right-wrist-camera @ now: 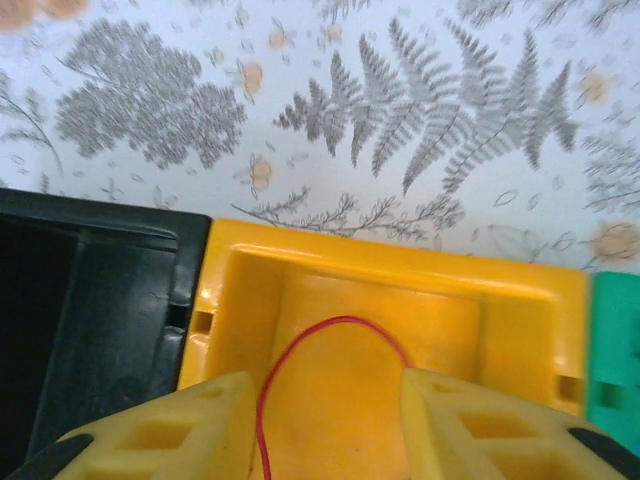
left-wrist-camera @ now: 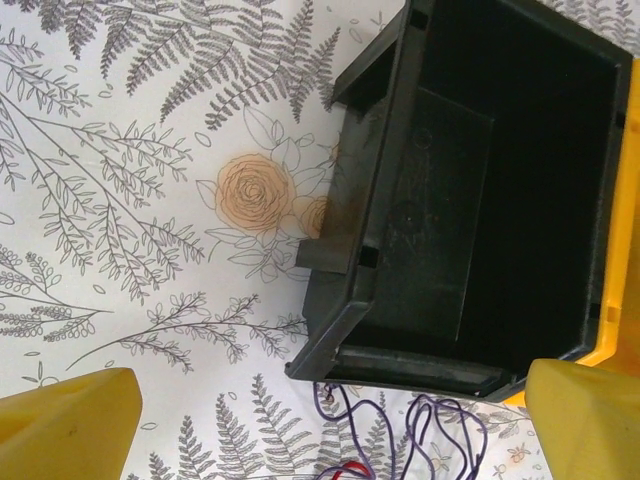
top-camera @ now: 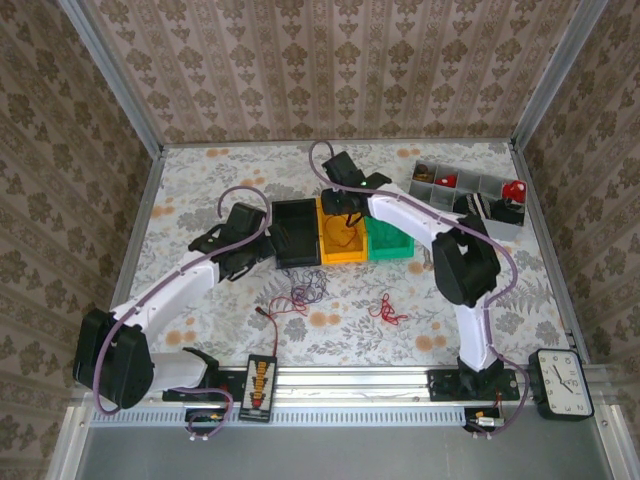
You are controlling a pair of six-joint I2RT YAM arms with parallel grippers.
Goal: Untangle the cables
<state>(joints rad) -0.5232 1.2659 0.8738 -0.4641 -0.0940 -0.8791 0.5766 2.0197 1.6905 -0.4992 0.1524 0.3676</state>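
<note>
A yellow bin [right-wrist-camera: 500, 330] sits right under the right gripper [right-wrist-camera: 325, 388], a black bin [right-wrist-camera: 110, 290] touching it on the gripper's left, a green bin [right-wrist-camera: 612, 350] on its right, a grey parts tray [top-camera: 478, 186] farther right.

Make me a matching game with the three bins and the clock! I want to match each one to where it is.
Things:
1. black bin
2. yellow bin
3. green bin
4. clock

Places:
A. middle of the row, red wire inside
B. near right corner, by the rail
C. left end of the row
D. right end of the row

Pairs: 1-C, 2-A, 3-D, 4-B
</note>
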